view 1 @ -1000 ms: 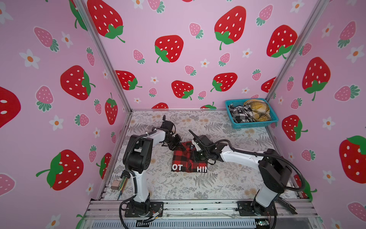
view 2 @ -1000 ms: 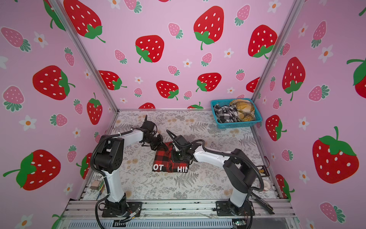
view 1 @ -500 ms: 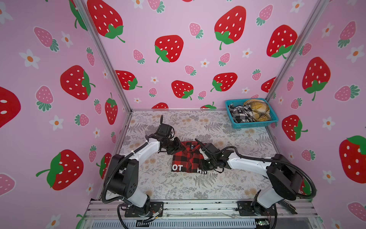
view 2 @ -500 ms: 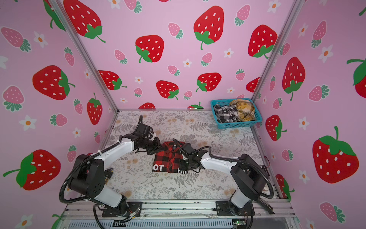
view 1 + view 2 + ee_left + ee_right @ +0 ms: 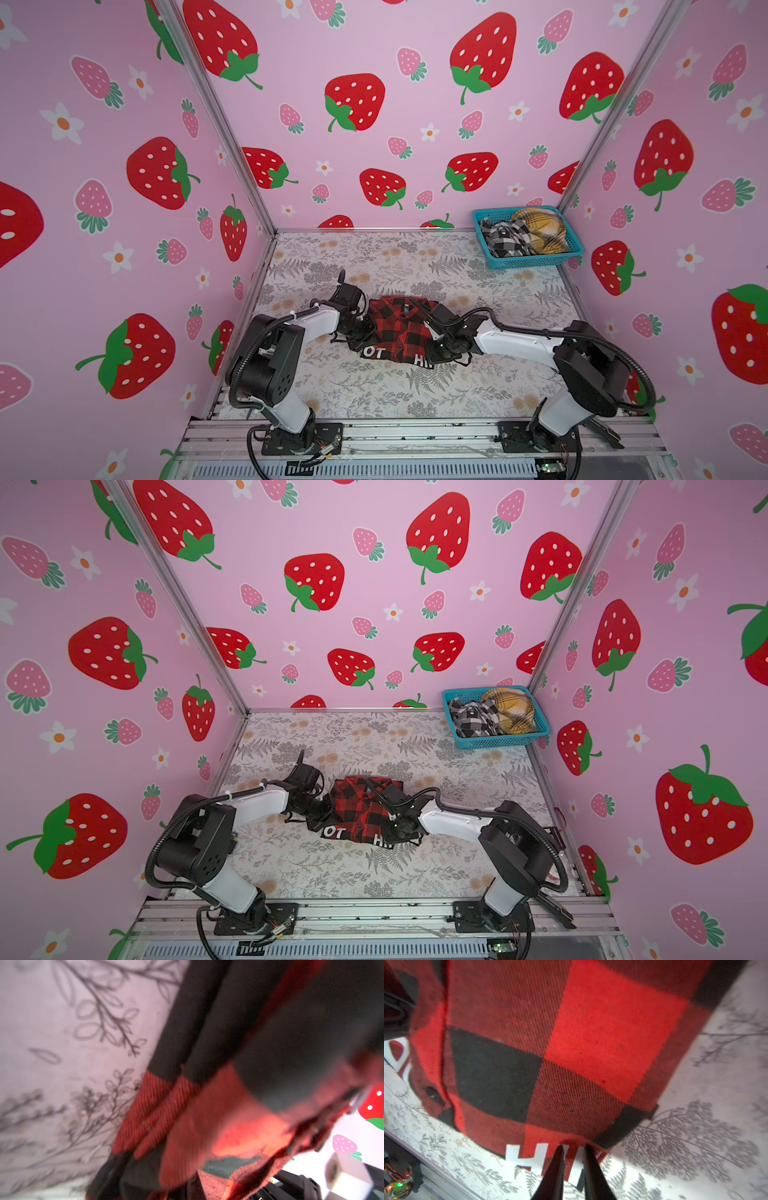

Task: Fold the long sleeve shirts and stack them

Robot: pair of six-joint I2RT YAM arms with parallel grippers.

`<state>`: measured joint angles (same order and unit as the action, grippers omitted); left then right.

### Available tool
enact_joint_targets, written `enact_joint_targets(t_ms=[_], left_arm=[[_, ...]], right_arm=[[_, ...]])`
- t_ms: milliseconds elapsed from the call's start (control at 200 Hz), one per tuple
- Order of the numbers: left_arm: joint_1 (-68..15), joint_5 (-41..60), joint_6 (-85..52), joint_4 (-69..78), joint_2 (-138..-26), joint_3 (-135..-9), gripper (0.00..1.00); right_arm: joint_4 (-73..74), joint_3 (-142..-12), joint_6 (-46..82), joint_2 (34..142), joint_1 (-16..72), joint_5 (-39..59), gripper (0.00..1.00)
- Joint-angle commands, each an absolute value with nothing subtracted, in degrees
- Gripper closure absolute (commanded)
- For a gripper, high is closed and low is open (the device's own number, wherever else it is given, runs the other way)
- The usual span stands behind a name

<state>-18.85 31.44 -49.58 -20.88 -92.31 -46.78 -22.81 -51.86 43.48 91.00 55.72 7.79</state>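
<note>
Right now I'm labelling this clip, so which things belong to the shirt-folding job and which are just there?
Job:
- red-and-black plaid shirt
- black-and-white plaid shirt
- yellow plaid shirt
- left gripper
- right gripper

Just there:
- blue basket
- floral table cover

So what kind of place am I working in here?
Likely a staged test booth, not a home: strawberry-print walls box in a fern-print table, both arms bolt to a metal rail, with a blue basket of shirts.

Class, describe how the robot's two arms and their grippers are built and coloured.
Both the left arm and right arm have white link shells, bulky black joints and black corrugated cables, on black bases bolted to an aluminium rail. The right gripper has slim, tapering black fingers.
</note>
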Motion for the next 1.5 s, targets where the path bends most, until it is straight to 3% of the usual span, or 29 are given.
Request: enact_joint_targets(t_ms=[0, 160, 360, 745, 911, 1071, 1166, 1326, 1401, 1496], left_arm=[[-19.61, 28.71, -50.15, -24.28, -86.73, -50.03, 0.96], [-24.72, 27.98, -54.2, -22.7, -83.67, -50.45, 0.95], [-33.12, 27.92, -58.56, -18.42, -87.82, -49.96, 0.97], [-35.73, 27.82, -63.58, -9.39, -95.01, -42.87, 1.0], [-37.44, 28.15, -63.39, -8.16, -96.3, -44.5, 1.0], [-39.51, 24.18, -59.98, -13.68, -90.87, -49.4, 1.0], [-39.62, 19.7, -55.38, -20.47, -84.37, -53.15, 0.89], [-37.31, 5.35, -43.34, -34.75, -73.72, -59.82, 0.78], [-33.09, 0.86, -39.38, -38.12, -69.22, -59.8, 0.71], [-24.72, 2.06, -37.52, -37.08, -63.56, -56.15, 0.62]], right_arm=[[-25.54, -55.91, 42.58, 86.61, 55.81, 5.36, 0.76], [-26.21, -62.76, 40.5, 91.14, 55.06, 3.91, 0.77], [-23.5, -69.61, 38.62, 99.34, 50.39, 7.69, 0.79], [-20.21, -69.93, 39.53, 110.08, 49.38, 9.41, 0.82], [-21.94, -73.54, 37.26, 110.74, 47.16, 9.58, 0.83], [-23.1, -74.29, 35.34, 103.48, 47.06, 8.72, 0.82], [-22.7, -71.65, 35.05, 96.04, 47.03, 8.04, 0.8], [-20.74, -63.17, 34.81, 84.09, 46.87, 1.97, 0.74], [-19.22, -57.87, 35.69, 80.34, 45.99, 0.62, 0.69], [-15.96, -52.19, 37.37, 77.79, 44.38, 1.71, 0.67]])
